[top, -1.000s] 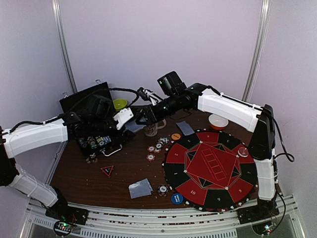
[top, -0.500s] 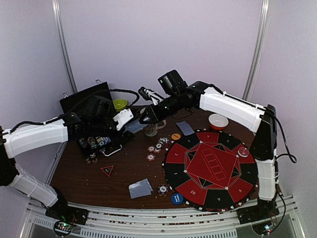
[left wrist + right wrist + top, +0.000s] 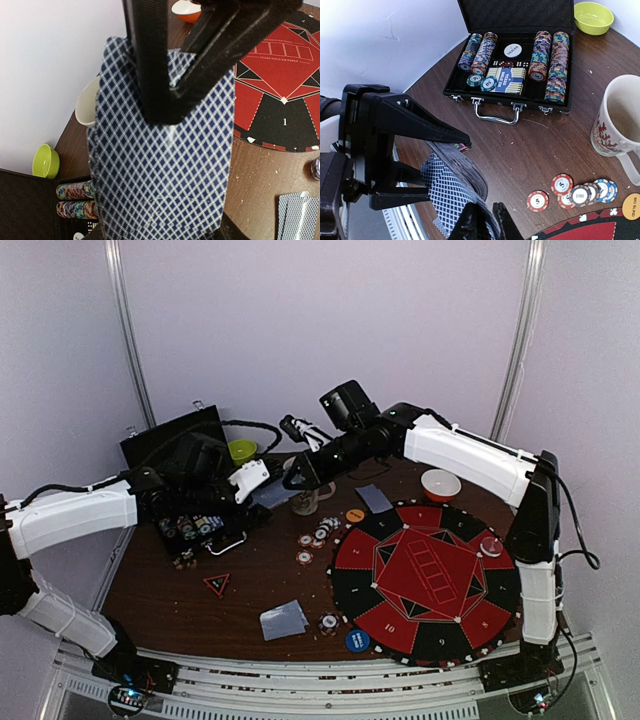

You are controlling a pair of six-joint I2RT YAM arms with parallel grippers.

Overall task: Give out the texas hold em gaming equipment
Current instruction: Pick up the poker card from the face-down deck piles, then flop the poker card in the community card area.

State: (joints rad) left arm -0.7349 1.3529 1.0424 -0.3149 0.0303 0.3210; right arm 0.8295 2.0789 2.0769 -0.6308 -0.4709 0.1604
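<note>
- Cards (image 3: 271, 493) hang above the table (image 3: 150, 590), between the case (image 3: 165, 440) and the mug (image 3: 303, 502). The left gripper (image 3: 252, 481) and right gripper (image 3: 296, 476) meet there.
- Left wrist: blue criss-cross backs fill the view. The right gripper's jaws pinch the top edge.
- Right wrist: the left gripper's jaws hug the bent cards. A hard tug could spill them.

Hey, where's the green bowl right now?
In the top view, the green bowl sits at the back left, just right of the open case's raised lid.
</note>
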